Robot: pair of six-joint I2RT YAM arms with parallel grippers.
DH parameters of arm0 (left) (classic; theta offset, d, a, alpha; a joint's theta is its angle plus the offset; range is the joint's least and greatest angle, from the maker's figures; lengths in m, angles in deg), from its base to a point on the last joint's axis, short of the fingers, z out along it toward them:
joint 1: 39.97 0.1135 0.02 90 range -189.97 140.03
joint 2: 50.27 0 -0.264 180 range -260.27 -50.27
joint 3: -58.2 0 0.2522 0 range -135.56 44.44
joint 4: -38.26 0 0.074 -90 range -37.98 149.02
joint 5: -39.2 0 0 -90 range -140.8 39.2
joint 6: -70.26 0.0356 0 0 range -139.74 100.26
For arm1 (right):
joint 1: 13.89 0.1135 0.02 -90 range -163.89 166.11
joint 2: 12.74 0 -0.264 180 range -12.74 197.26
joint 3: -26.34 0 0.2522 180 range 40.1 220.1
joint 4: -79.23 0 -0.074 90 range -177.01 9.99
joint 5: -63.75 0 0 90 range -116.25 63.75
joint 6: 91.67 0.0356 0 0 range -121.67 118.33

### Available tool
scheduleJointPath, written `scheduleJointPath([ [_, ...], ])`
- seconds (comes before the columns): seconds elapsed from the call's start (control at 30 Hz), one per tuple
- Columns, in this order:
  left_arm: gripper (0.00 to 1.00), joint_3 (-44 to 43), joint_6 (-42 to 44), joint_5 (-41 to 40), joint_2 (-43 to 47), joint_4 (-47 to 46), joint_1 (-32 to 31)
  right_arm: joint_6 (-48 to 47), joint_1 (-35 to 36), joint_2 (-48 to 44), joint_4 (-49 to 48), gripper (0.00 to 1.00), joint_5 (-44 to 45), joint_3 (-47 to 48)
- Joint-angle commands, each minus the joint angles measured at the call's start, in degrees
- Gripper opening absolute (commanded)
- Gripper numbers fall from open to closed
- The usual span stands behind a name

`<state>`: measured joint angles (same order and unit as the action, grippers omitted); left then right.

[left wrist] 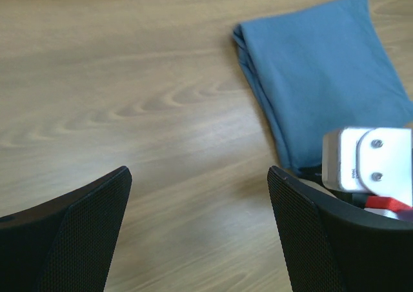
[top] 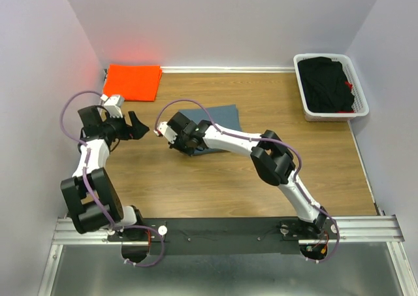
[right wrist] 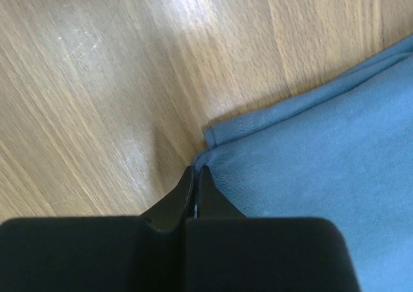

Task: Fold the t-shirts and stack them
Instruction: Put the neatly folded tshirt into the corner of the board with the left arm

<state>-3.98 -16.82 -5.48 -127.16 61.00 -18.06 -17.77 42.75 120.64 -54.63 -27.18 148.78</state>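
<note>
At the near edge of the tabletop [top: 196,191] both arms rise from a black rail [top: 222,234]. The left arm [top: 91,159] bends up along the left side, and its jaws stand wide apart, released, holding nothing; they hang over bare wood just left of the slate blue-grey t-shirt [top: 225,115].

The right arm [top: 281,162] stretches across the middle towards the left. Its jaws are clenched tight, tips together, set right at the corner of that folded shirt [right wrist: 322,144], where the hem meets the wood. From here I cannot tell whether any cloth is caught between them. The shirt lies flat near the middle of the tabletop, folded into a rough rectangle with its layered edge facing the left arm [left wrist: 322,79].

Farther back, in the far left corner by the wall, the bright orange t-shirt [top: 134,82] lies folded flat, well apart from the blue-grey one. In the far right corner sits a white basket [top: 333,117] with dark clothes [top: 326,83] heaped inside it.
</note>
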Motion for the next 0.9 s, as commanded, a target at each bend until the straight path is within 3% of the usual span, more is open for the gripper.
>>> scheduleJointPath([
  [0.0,0.93,3.25,-8.27,3.55,-2.22,-7.99,-3.44,0.63,-1.97,-2.42,1.54,0.01,-2.14,1.44],
  [0.2,0.95,5.79,-17.23,1.18,-5.03,-16.25,-5.65,1.59,-3.2,-4.27,1.46,0.01,-5.04,3.37],
  [0.33,0.95,7.9,-28.46,-0.24,-11.68,-25.38,-6.17,1.95,-3.56,-4.88,1.46,0.01,-6.18,4.25],
  [0.6,0.95,4.92,-36.92,0.39,-23.4,-31.55,-11.53,2.91,-4.17,-5.41,1.46,0.01,-7.5,6.54],
  [0.87,0.87,4.22,-47.65,-0.76,-29.55,-41.13,-16.98,2.74,-4.35,-3.83,1.46,0.01,-7.68,9.26],
])
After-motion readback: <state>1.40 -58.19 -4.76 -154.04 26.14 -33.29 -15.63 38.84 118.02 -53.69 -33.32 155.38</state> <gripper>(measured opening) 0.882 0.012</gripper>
